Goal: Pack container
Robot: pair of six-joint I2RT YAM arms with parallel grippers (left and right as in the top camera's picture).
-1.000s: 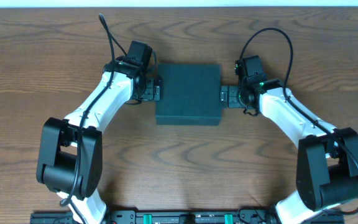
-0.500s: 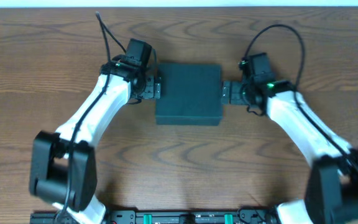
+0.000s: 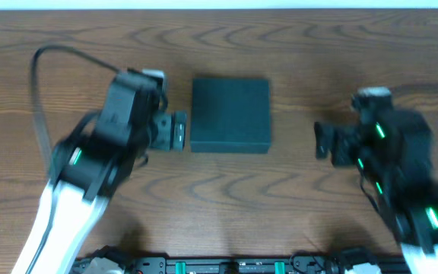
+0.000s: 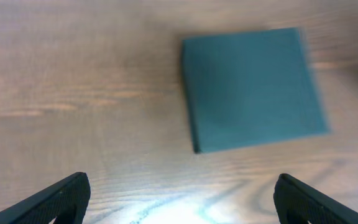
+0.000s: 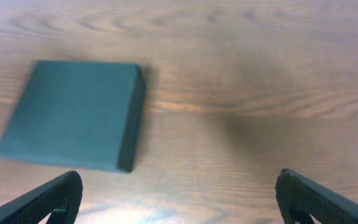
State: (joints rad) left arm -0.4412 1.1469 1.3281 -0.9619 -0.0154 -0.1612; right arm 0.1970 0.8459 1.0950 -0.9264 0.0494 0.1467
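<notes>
1. Sitting on the wooden table (image 3: pixel 226 198), the container (image 3: pixel 230 114) has its lid down flat, so only its dark teal top and a thin strip of its near wall show from overhead
2. Left of the container, the left gripper (image 3: pixel 179 131) hovers just beside the container's left edge, level with its near half; a narrow strip of bare wood shows between the two, so they are apart
3. From the left wrist, this claw's two dark fingers (image 4: pixel 61 199) stand wide apart at the bottom corners of the view, holding nothing; the container lies beyond the fingertips and toward the right finger's side, clear of both
4. Right of the container, the right gripper (image 3: pixel 319 141) hangs well away from the container's right edge and level with the container's near half; a broad stretch of table lies between them
5. From the right wrist, that claw's fingers (image 5: pixel 48 199) are likewise spread wide with nothing between them; the container sits ahead and off toward the left finger's side, touching neither
6. Both arms look blurred in the overhead view, while the container is sharp
</notes>
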